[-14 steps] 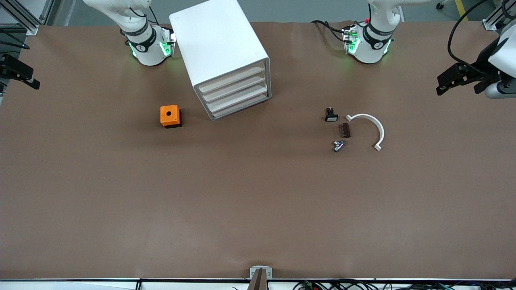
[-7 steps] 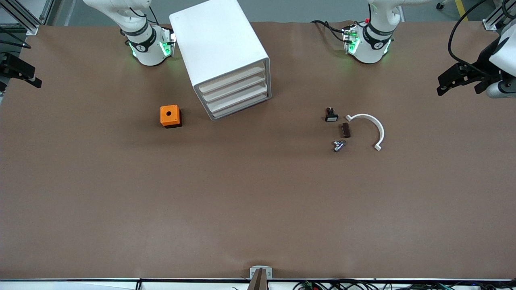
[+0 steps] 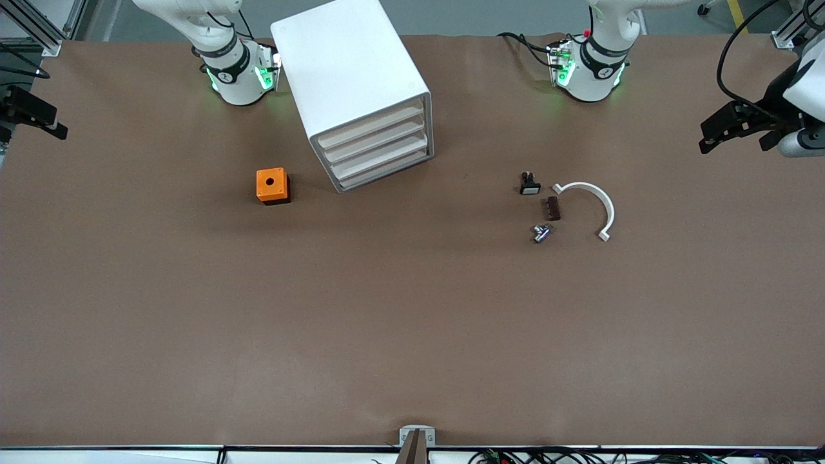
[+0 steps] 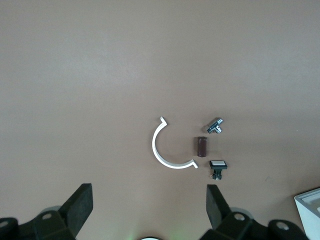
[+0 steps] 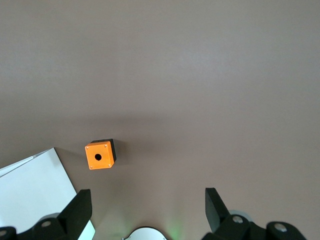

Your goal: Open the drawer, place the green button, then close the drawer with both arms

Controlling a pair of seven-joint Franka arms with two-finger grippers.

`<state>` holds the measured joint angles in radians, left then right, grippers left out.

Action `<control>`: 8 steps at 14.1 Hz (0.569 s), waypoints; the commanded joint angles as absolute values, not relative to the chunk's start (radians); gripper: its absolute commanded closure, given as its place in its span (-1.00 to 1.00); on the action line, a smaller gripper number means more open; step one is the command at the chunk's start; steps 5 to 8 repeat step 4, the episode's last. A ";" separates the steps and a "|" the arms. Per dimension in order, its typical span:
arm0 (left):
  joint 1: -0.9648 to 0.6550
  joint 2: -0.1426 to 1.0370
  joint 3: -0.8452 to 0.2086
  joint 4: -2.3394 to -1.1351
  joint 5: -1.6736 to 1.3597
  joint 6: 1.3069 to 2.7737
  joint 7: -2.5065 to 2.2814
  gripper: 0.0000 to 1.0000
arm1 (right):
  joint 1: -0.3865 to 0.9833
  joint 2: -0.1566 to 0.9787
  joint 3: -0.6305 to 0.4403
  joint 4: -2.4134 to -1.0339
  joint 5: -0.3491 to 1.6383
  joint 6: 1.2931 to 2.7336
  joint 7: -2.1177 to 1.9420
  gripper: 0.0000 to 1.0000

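The white cabinet (image 3: 351,77) stands between the arm bases, and all four of its drawers (image 3: 377,149) are shut. No green-capped button shows. A small silvery, bluish piece (image 3: 541,232) lies toward the left arm's end, and I cannot tell whether it is the button; it also shows in the left wrist view (image 4: 216,126). My left gripper (image 3: 735,135) is open and empty, high over the left arm's end of the table, and its wrist view shows it too (image 4: 148,200). My right gripper (image 3: 32,125) is open and empty over the right arm's end (image 5: 148,202).
A black button with a white face (image 3: 530,184), a brown cylinder (image 3: 552,208) and a white half-ring (image 3: 596,203) lie beside the silvery piece. An orange cube with a hole (image 3: 272,185) sits beside the cabinet toward the right arm's end.
The right gripper has drifted slightly at the table's edge. The left gripper and all the objects have stayed put.
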<state>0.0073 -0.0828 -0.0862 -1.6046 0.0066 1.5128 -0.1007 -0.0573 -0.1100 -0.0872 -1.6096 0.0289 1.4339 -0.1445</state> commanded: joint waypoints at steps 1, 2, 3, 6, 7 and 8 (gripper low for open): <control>0.018 -0.078 -0.091 -1.577 0.011 1.509 -0.103 -1.00 | -0.054 -0.138 -0.089 -1.632 0.040 1.431 -0.095 -1.00; 0.018 -0.078 -0.091 -1.574 0.011 1.509 -0.106 -1.00 | -0.054 -0.140 -0.087 -1.632 0.041 1.430 -0.095 -1.00; 0.018 -0.078 -0.091 -1.574 0.011 1.509 -0.106 -1.00 | -0.052 -0.140 -0.087 -1.631 0.041 1.425 -0.094 -1.00; 0.018 -0.078 -0.091 -1.575 0.011 1.509 -0.107 -1.00 | -0.052 -0.140 -0.086 -1.631 0.041 1.425 -0.094 -1.00; 0.018 -0.078 -0.091 -1.575 0.011 1.509 -0.107 -1.00 | -0.052 -0.140 -0.086 -1.631 0.041 1.425 -0.094 -1.00; 0.018 -0.078 -0.091 -1.575 0.011 1.509 -0.107 -1.00 | -0.052 -0.140 -0.086 -1.631 0.041 1.425 -0.094 -1.00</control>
